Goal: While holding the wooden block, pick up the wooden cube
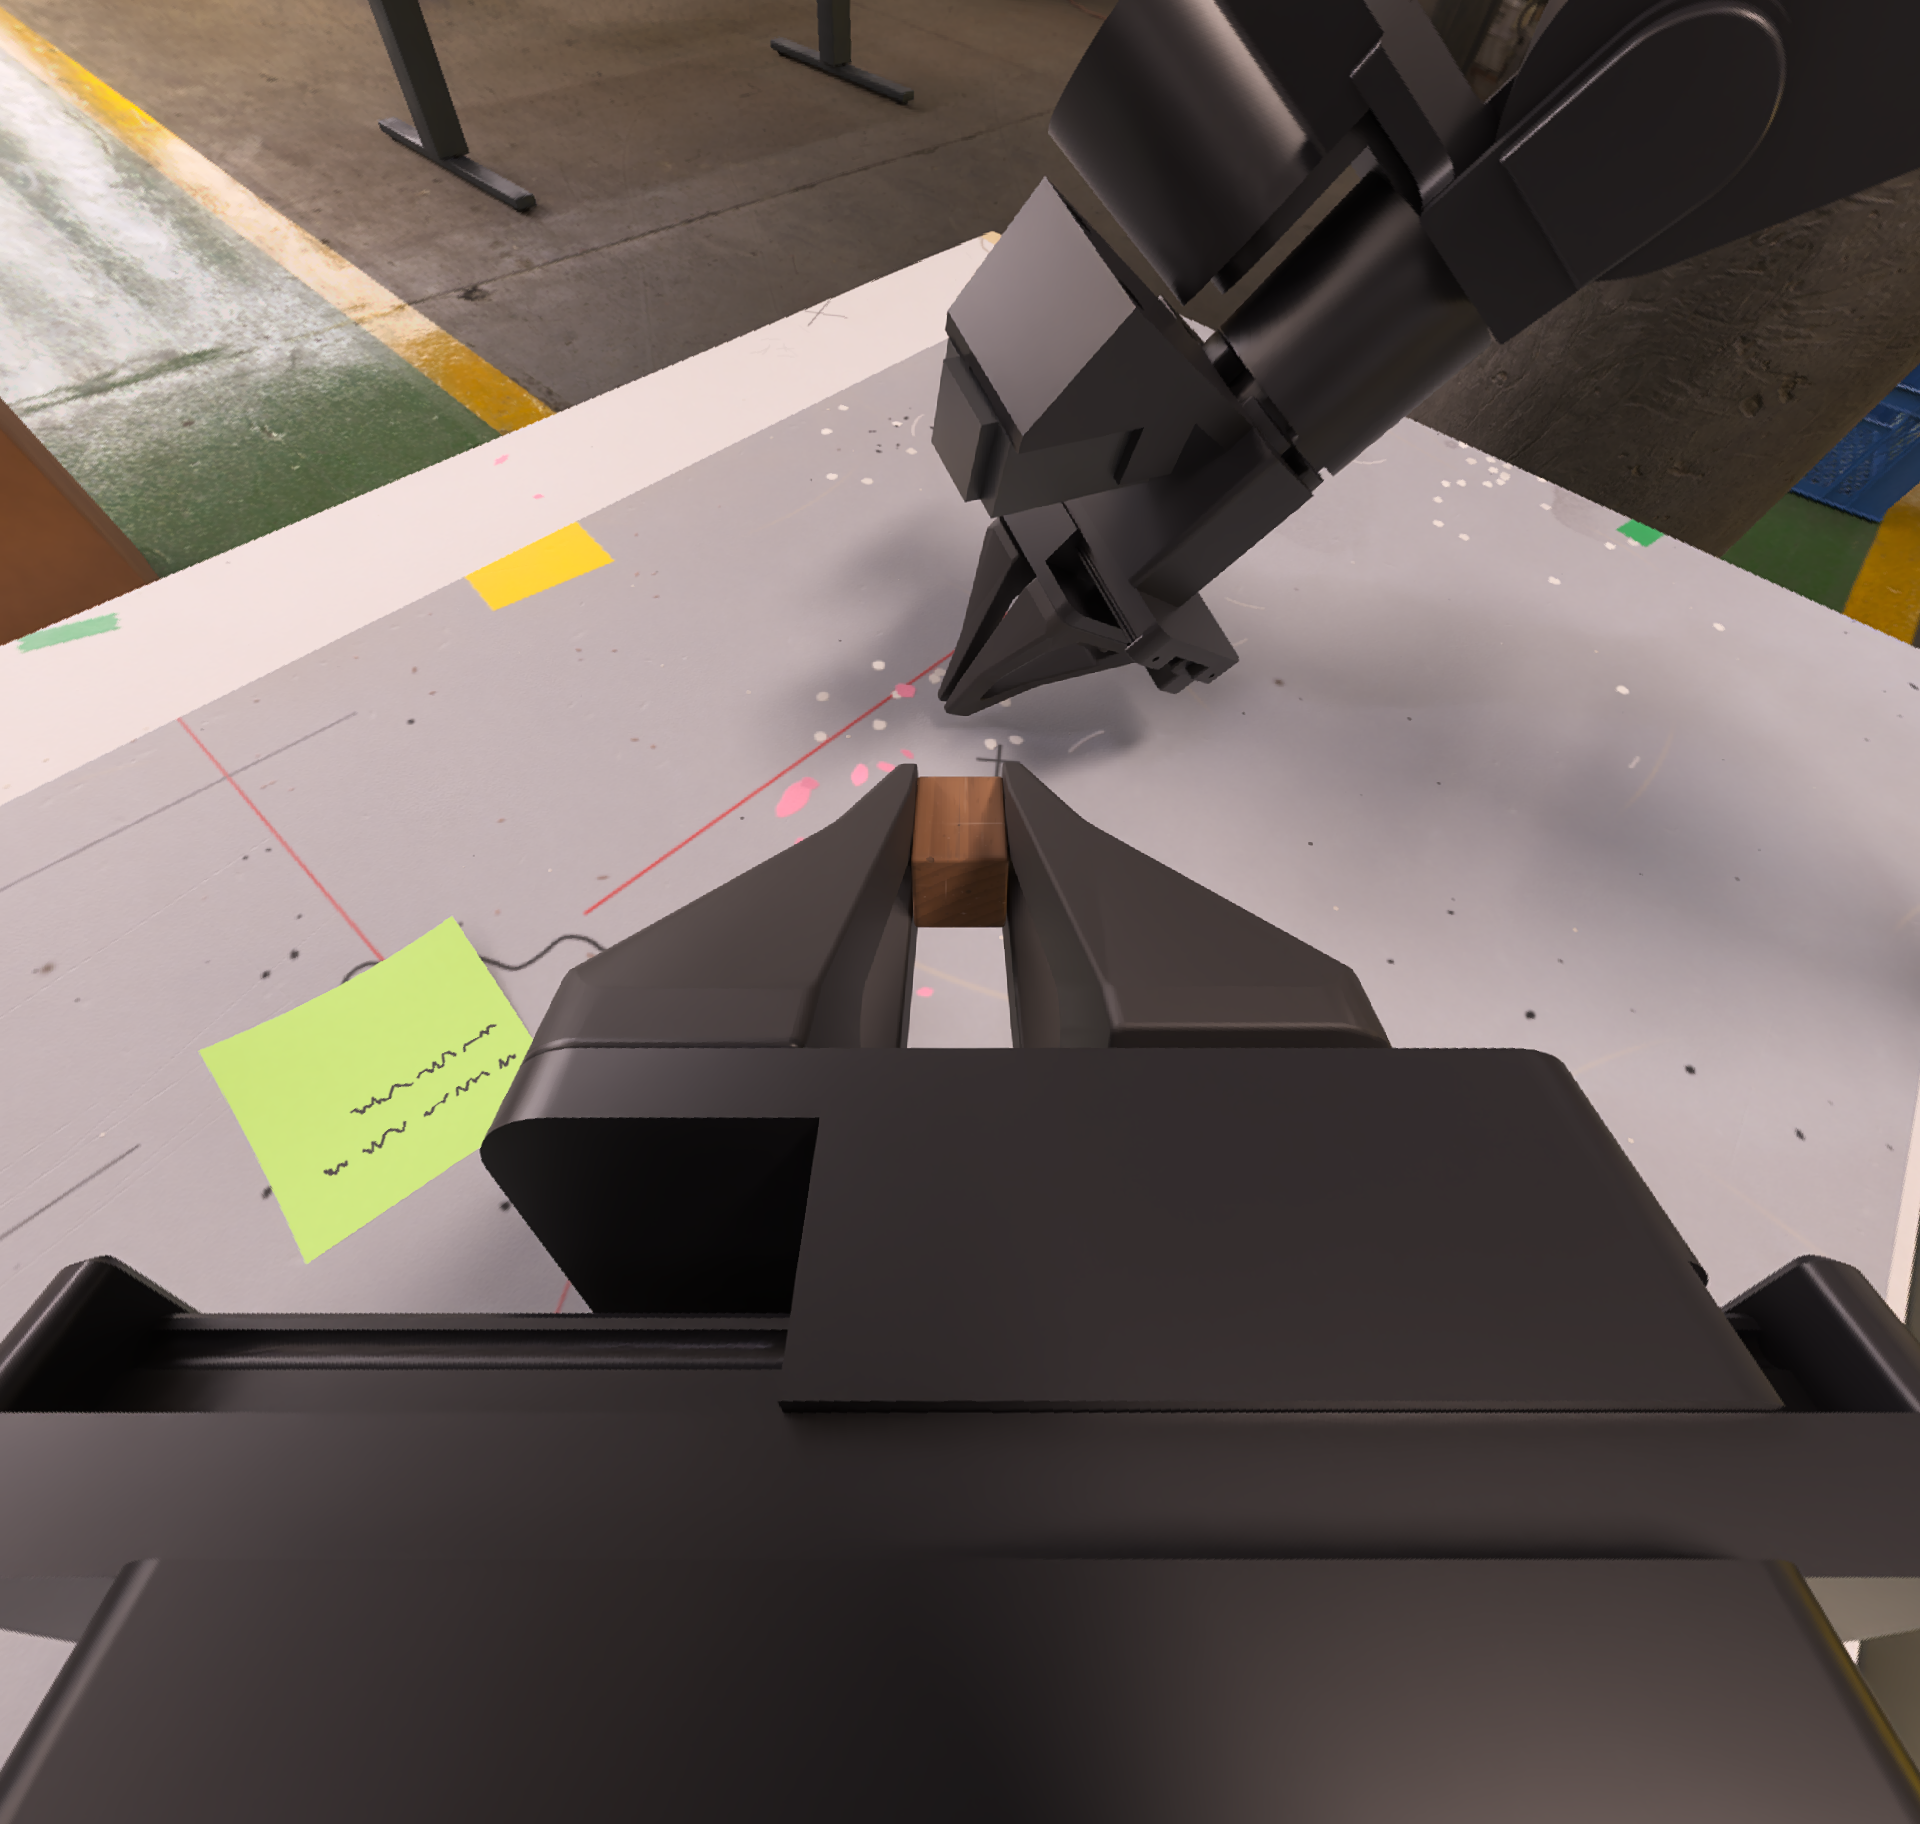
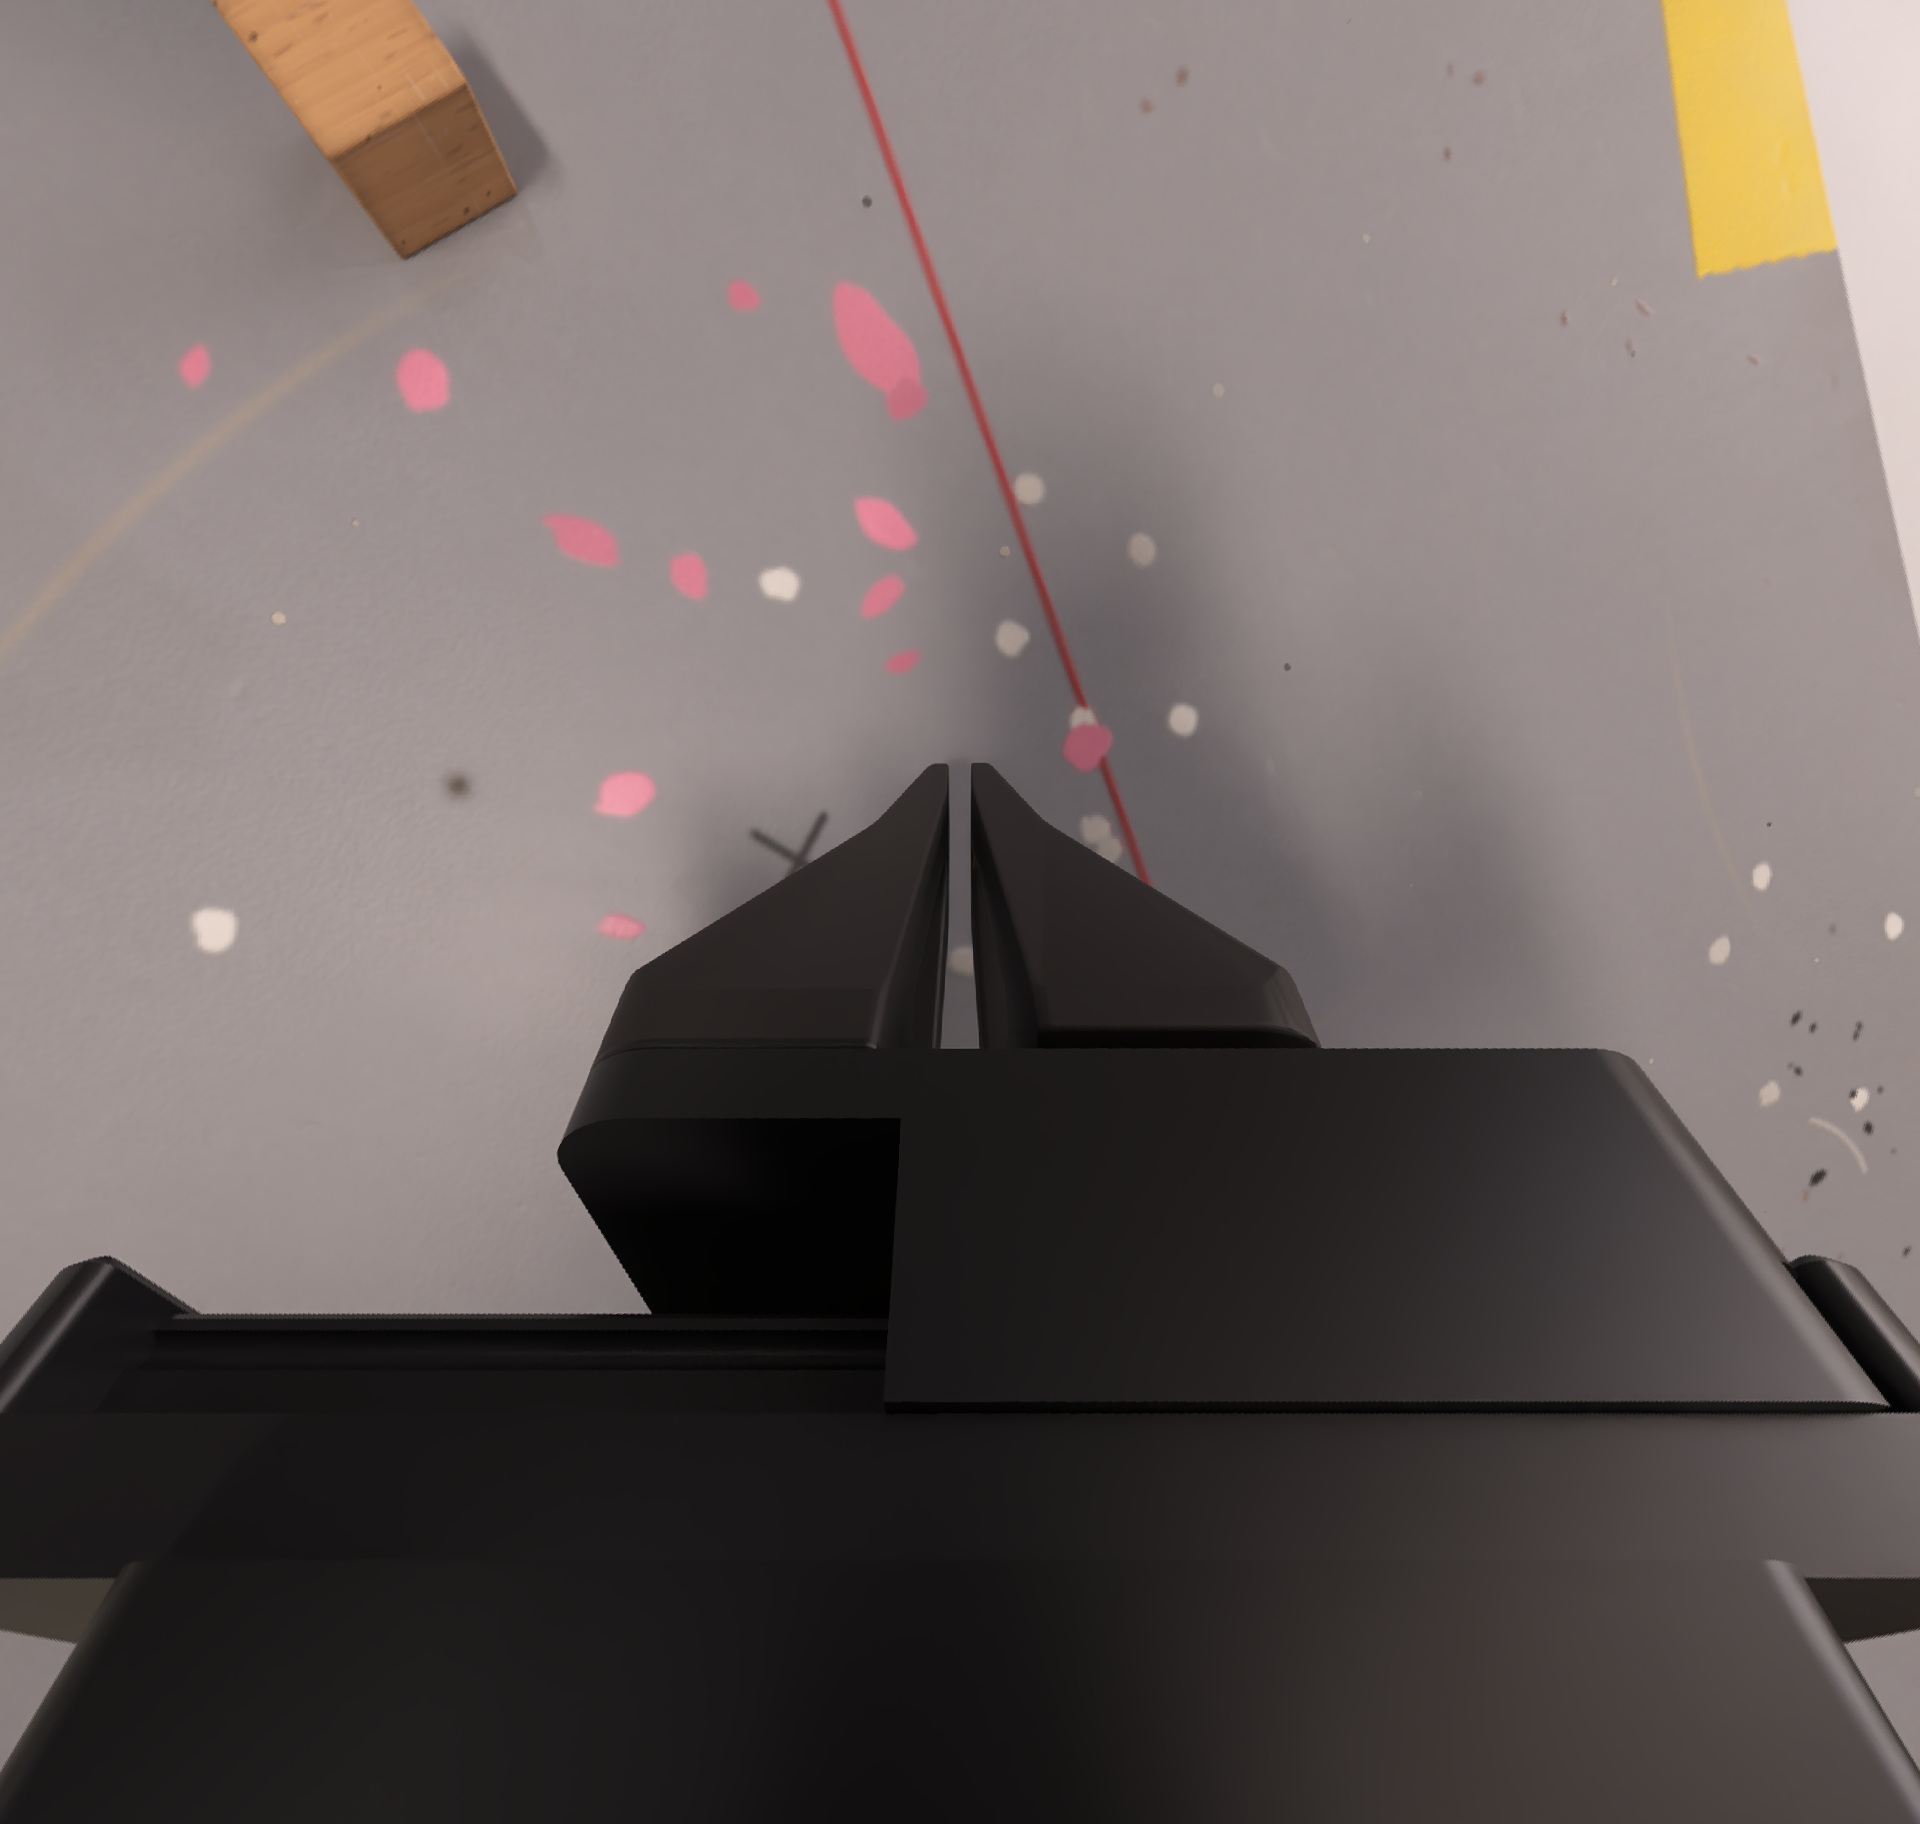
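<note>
My left gripper is shut on a small dark-brown wooden block, pinched between its fingertips. A lighter wooden cube lies loose on the grey table, at the top left of the right wrist view. It does not show in the left wrist view. My right gripper is shut and empty, pointing down at the table well short of the cube and to its right. It also shows in the left wrist view, with its tips low over the table just beyond the held block.
A green sticky note lies left of the left gripper. Yellow tape marks the table near its pale edge. A red line and pink and white paint spots cross the middle. The shop floor with table legs lies beyond.
</note>
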Available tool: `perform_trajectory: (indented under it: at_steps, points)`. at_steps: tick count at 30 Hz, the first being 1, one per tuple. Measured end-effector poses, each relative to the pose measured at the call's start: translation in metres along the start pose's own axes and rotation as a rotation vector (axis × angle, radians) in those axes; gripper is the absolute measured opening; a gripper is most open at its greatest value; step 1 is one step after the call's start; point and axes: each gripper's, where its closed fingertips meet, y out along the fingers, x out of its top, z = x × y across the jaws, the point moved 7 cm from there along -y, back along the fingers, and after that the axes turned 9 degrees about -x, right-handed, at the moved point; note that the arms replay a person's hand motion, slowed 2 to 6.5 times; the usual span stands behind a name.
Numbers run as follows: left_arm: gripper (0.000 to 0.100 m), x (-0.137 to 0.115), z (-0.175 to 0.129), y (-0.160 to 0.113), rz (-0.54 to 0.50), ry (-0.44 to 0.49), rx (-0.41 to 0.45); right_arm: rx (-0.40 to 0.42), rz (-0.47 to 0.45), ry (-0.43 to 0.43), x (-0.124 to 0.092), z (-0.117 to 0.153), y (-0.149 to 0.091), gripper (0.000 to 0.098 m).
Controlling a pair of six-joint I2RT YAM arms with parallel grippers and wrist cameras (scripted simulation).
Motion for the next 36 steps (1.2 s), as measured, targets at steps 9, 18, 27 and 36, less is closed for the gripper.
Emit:
perform_trajectory:
  at_steps: [9,18,27,36]
  points:
    - [0.013,-0.001,0.0,0.0,0.004,0.0,0.001,0.04,-0.014,-0.089,0.001,0.0,-0.005,0.0321]
    - [0.013,-0.001,0.0,0.0,0.006,0.0,0.001,0.108,-0.13,-0.201,0.02,0.011,-0.006,0.0404]
    - [0.013,-0.002,0.001,0.0,0.009,0.001,0.001,0.198,-0.191,-0.335,0.044,0.027,0.003,0.0357]
    - [0.013,-0.001,0.001,0.001,0.012,0.005,-0.001,0.285,-0.222,-0.396,0.073,0.042,0.011,0.033]
